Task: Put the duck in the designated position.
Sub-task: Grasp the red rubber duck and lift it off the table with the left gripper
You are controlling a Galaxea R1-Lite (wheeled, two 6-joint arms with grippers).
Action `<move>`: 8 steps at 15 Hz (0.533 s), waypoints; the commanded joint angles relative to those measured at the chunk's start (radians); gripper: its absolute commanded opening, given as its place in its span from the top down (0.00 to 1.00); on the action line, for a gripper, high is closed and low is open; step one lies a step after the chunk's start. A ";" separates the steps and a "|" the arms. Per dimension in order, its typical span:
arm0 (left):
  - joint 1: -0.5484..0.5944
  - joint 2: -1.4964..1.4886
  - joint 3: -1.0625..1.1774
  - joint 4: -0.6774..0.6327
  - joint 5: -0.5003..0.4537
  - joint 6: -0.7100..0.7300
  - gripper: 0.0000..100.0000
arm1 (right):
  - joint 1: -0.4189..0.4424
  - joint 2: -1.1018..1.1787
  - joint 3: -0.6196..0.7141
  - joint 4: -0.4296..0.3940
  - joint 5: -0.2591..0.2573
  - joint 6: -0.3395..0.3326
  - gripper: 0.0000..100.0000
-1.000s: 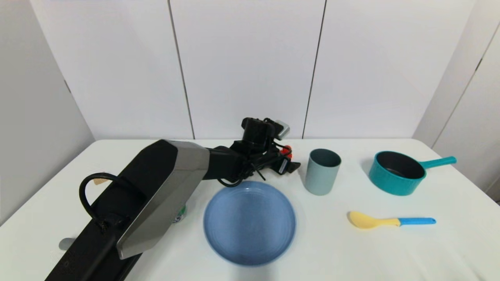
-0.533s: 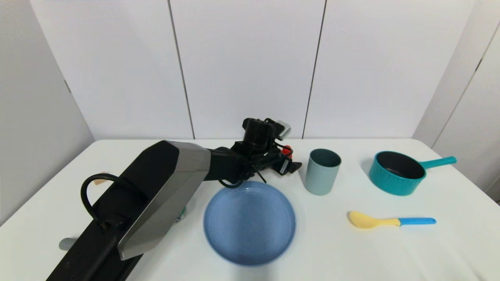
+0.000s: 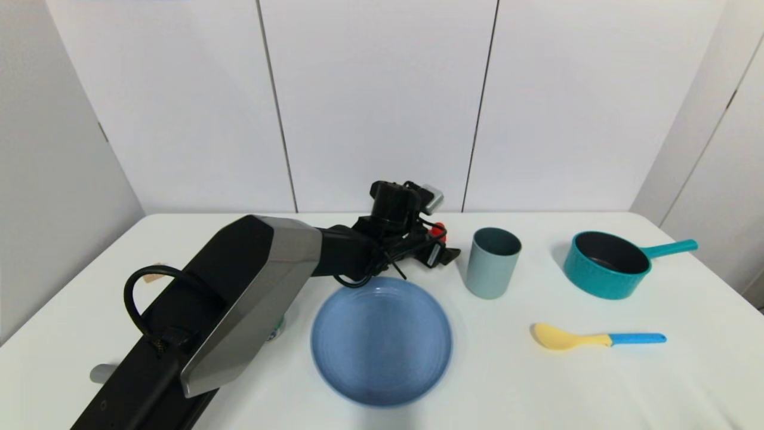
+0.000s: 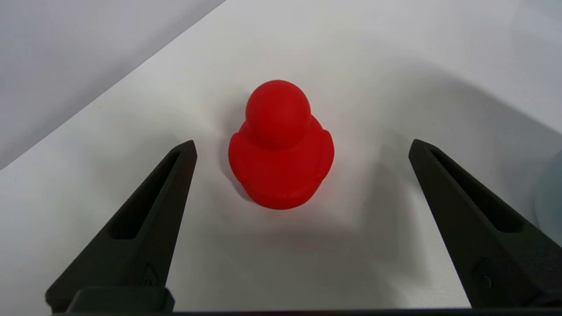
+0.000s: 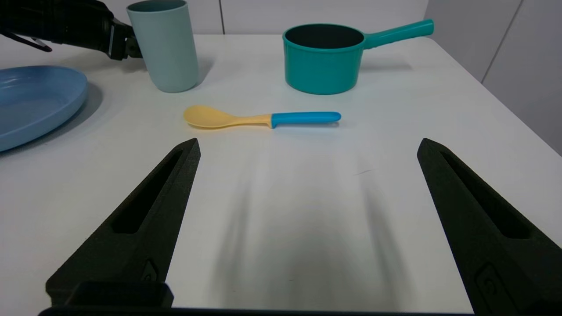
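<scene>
Red rubber duck [image 4: 281, 149] sits upright on the white desk [image 3: 537, 388], centre of the head frame behind the blue plate [image 3: 382, 340], left of the grey-green cup [image 3: 492, 261]. Left gripper [image 4: 300, 151] is spread wide around it, fingers not touching. Right gripper [image 5: 307, 147] hangs wide open over bare desk, holding nothing, near the yellow spoon [image 5: 259, 117].

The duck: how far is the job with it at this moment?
Done: the left tool has reached the far side of the table, open around the duck. In hand: lining up the grasp; the fingers do not touch it. Left: closing, lifting and placing it. The right tool waits open near the spoon.
</scene>
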 commanded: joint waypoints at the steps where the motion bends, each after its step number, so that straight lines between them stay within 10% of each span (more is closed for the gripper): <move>1: 0.001 0.002 0.000 -0.002 -0.001 0.001 0.00 | -0.001 0.000 0.009 -0.001 0.000 0.000 0.00; 3: 0.003 0.002 0.000 -0.002 -0.001 0.001 0.00 | 0.001 0.000 0.009 -0.001 0.000 0.000 0.00; 4: 0.003 0.002 0.000 -0.002 -0.001 0.001 1.00 | 0.001 0.000 0.009 -0.001 0.000 0.000 0.00; 8: 0.004 0.002 0.000 0.000 -0.002 0.000 1.00 | -0.001 0.000 0.009 -0.001 0.000 0.000 0.00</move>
